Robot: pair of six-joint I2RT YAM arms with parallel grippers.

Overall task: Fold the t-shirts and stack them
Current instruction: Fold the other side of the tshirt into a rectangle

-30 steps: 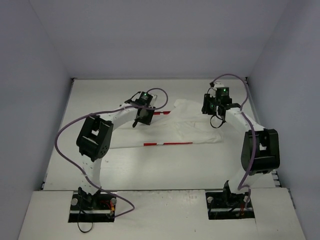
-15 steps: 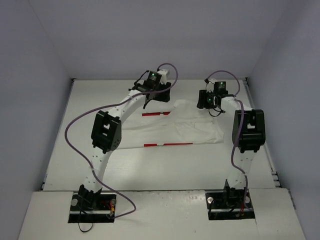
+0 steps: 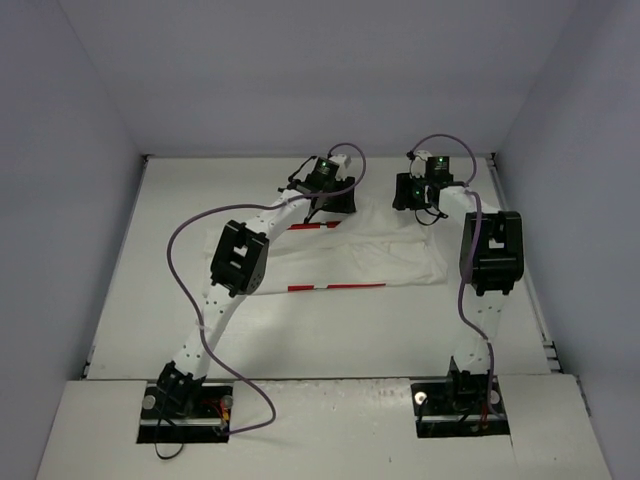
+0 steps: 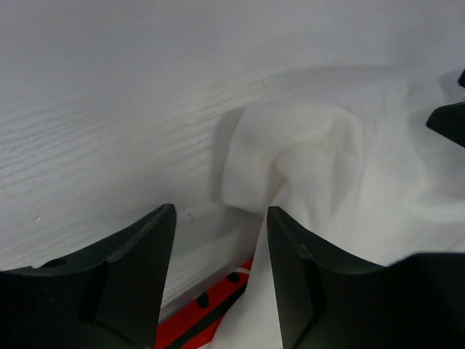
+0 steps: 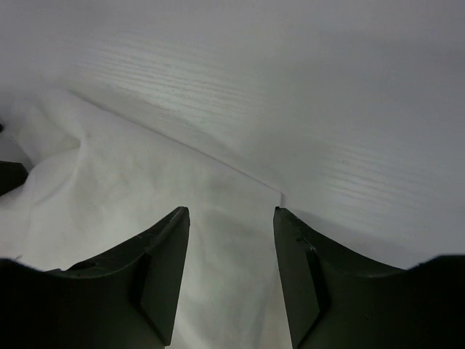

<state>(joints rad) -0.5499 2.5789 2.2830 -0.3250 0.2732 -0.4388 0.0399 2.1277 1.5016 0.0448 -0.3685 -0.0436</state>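
Note:
The white t-shirt (image 3: 385, 258) lies partly folded on the table, with two thin red strips of its print (image 3: 335, 288) showing at fold edges. My left gripper (image 3: 335, 205) hovers open at the shirt's far left edge. In the left wrist view a rumpled cloth bulge (image 4: 305, 153) sits just ahead of the left gripper (image 4: 220, 211), and red print (image 4: 211, 305) shows below between the fingers. My right gripper (image 3: 410, 195) is open over the far right edge. Flat cloth (image 5: 145, 182) lies under the right gripper (image 5: 231, 211), a shirt corner just past its right finger (image 5: 294, 247).
The white table (image 3: 180, 200) is boxed in by grey walls at the back (image 3: 320, 90) and on both sides. The two grippers stand close together at the far edge. Purple cables (image 3: 185, 270) loop off the arms. Both arm bases (image 3: 185, 405) sit at the near edge.
Both arms have stretched away from the bases to the shirt's far edge, and both grippers have opened wider. A second red strip of print still shows near the left gripper.

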